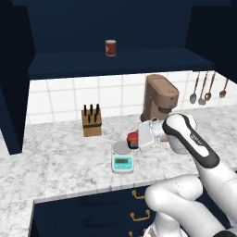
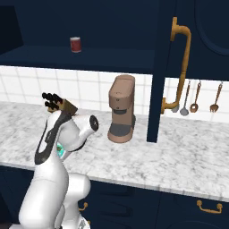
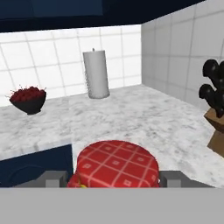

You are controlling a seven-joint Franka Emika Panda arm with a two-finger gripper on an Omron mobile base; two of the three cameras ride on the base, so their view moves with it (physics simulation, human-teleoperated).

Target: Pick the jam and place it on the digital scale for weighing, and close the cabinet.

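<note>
The jam [image 1: 133, 137] sits clamped in the jaws, hanging just past the scale [image 1: 122, 158] at its two o'clock. The scale rests on the marble table [image 1: 55, 157], the knife block [image 1: 91, 121] at its eleven o'clock. Overhead the cabinet [image 2: 176, 58] stands open, a red can [image 1: 110, 47] on its shelf.

Jam over the scale — cabinet open

The red jam [image 1: 133, 137] hangs upright just above the white-and-teal digital scale's [image 1: 122, 158] grey plate on the marble counter; the navy cabinet's [image 2: 176, 58] brass-handled door stands open.
</note>
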